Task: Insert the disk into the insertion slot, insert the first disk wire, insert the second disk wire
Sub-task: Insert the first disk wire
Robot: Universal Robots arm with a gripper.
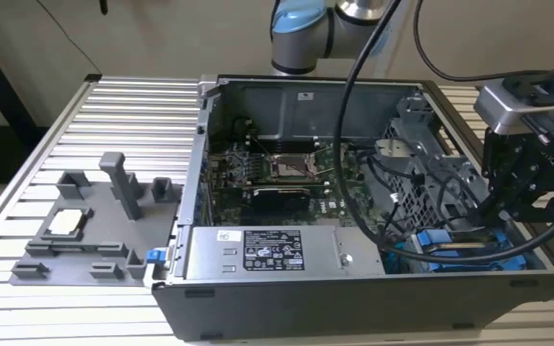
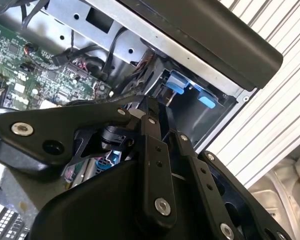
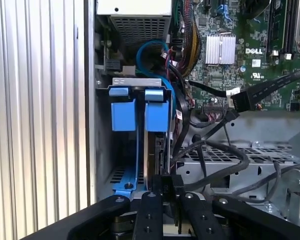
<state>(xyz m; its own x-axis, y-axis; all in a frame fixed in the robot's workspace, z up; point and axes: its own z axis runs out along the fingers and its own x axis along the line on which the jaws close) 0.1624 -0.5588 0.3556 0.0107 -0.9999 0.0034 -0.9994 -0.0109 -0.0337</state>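
First wrist view has my tool [image 3: 166, 184] pinched on the disk [image 3: 157, 150], which stands edge-on, long axis running at twelve o'clock from the tool into the insertion slot [image 3: 125, 156].

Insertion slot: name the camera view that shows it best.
First wrist view: the insertion slot sits mid-frame, blue tabs plain. Second wrist view: its blue-tabbed end, at an angle. Exterior view: tucked in a corner of the case.

Two blue tabs [image 3: 123, 115], perhaps one disk [image 3: 156, 150].
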